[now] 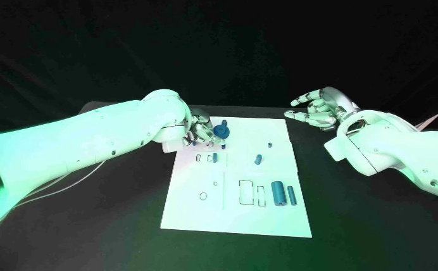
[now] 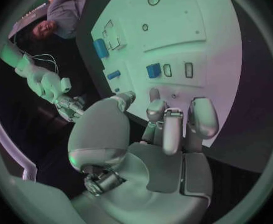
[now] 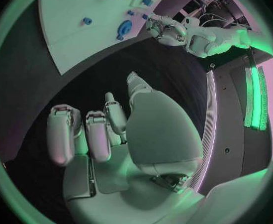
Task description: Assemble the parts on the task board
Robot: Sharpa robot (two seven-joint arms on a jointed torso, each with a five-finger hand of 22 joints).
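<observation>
On the near end of the white task board (image 1: pixel 237 217) two blue cylinders stand side by side, a thicker one (image 1: pixel 277 194) and a thinner one (image 1: pixel 292 195), next to rectangular slot outlines. Further up the board's middle lie a small blue peg (image 1: pixel 258 159) and a tiny blue piece (image 1: pixel 271 144). At the far left corner a round blue wheel-shaped part (image 1: pixel 222 131) sits just beside the left hand (image 1: pixel 197 130), whose fingers hang over the board's edge; whether they touch the part cannot be told from the head view. The left wrist view shows this hand's fingers (image 2: pixel 201 117) spread apart over the board, gripping nothing, with a blue square block (image 2: pixel 153 70) beside the drawn outlines beyond them. The right hand (image 1: pixel 319 109) hovers off the board's far right corner above the black table (image 1: pixel 365 220), fingers splayed and empty. The right wrist view shows the wheel part from across the table, with the left hand close to it.
</observation>
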